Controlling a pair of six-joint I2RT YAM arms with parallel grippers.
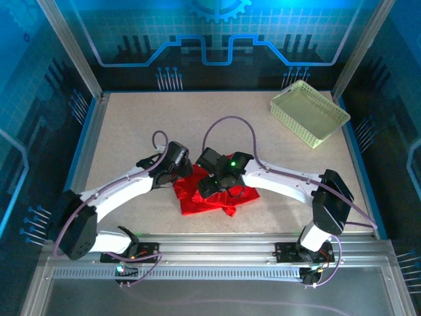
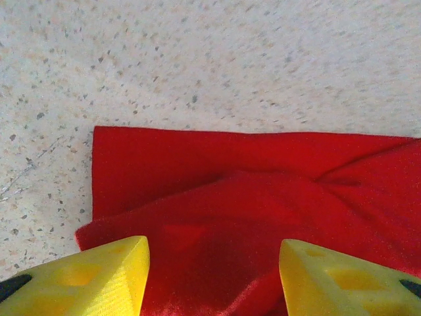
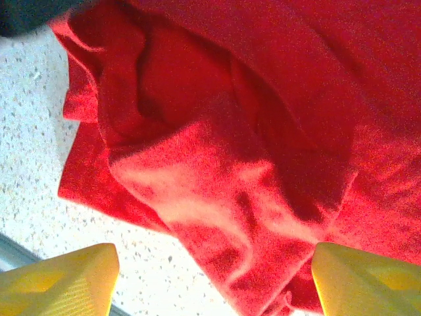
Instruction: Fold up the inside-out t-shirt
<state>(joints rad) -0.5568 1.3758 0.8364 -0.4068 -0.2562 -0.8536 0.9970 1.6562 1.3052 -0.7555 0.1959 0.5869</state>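
1. Top external view: the shirt point(image 1: 197, 203) lies as a crumpled heap on the tabletop point(image 1: 131, 125), at the middle of the near edge and between the two arms; the basket point(image 1: 309, 113) sits well apart at the far right corner.
2. Long axis: the heap runs roughly left to right, along the near edge; its left part looks flatter, with a straight edge; its right part is bunched and creased.
3. Left pincer point(image 2: 214, 280): jaws stand apart with nothing gripped; it hovers over the shirt's left end; cloth lies directly below and ahead of the fingers point(image 2: 99, 276); in the left wrist view a straight folded edge crosses ahead of it, with bare tabletop beyond.
4. Right pincer point(image 3: 214, 280): jaws stand wide, nothing gripped; bunched cloth lies just ahead of it; a ragged edge reaches down between the fingers point(image 3: 368, 280); bare tabletop shows to the left in the right wrist view.
5. Nearness: both pincers hang over the shirt; the left is nearer the left end, the right nearer the middle and right part; neither is near the basket.
6. Judgement: the coming move likely turns on each pincer taking its own end of that left-to-right axis so the heap can be spread; the left would need to drop almost straight down onto the cloth under it; the right would need to pick out one edge from the bunch, and I cannot tell which edge it is.
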